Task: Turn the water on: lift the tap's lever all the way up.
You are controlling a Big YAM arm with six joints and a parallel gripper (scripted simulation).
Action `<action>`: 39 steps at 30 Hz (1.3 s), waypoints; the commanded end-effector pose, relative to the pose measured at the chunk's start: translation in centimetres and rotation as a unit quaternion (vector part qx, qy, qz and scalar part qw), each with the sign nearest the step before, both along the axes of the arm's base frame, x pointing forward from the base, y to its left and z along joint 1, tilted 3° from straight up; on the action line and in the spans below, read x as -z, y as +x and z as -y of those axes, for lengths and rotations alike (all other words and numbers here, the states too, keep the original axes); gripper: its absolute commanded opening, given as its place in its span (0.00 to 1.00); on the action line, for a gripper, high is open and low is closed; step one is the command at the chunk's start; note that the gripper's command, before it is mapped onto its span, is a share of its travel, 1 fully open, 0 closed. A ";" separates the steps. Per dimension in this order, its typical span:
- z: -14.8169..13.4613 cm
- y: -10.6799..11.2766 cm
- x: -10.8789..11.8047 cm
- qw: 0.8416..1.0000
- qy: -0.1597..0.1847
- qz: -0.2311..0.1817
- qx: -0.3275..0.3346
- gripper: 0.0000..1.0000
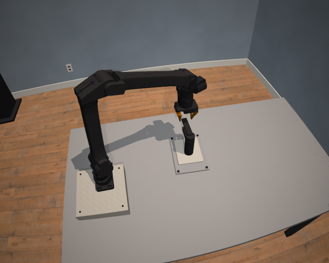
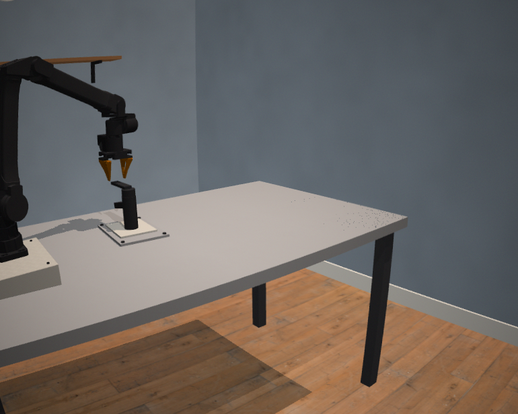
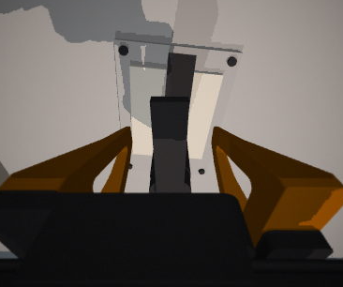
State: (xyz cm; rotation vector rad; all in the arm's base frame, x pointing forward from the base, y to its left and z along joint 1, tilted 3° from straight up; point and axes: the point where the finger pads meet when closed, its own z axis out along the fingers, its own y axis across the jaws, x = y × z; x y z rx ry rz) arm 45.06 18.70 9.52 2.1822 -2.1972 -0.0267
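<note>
A black tap (image 1: 189, 143) stands upright on a pale base plate (image 1: 189, 155) on the grey table. Its flat black lever (image 2: 121, 184) lies about level on top, sticking out toward the arm side. It also shows in the wrist view (image 3: 170, 120), between the fingers and below them. My gripper (image 2: 115, 168) with orange fingers points straight down just above the lever's end, apart from it. The gripper (image 1: 187, 116) is open and holds nothing. In the wrist view the fingers stand either side of the lever.
The arm's base sits on a pale block (image 1: 101, 191) at the table's left. The table's edges lie to the right and front (image 2: 388, 222). A wooden shelf (image 2: 81, 59) hangs on the wall behind the arm.
</note>
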 end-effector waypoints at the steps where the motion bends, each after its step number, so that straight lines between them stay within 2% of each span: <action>1: 0.3 -0.1 -0.5 1.000 0.003 0.008 0.000 0.61; 39: 0.6 -0.1 -0.8 1.000 0.004 0.011 0.000 0.61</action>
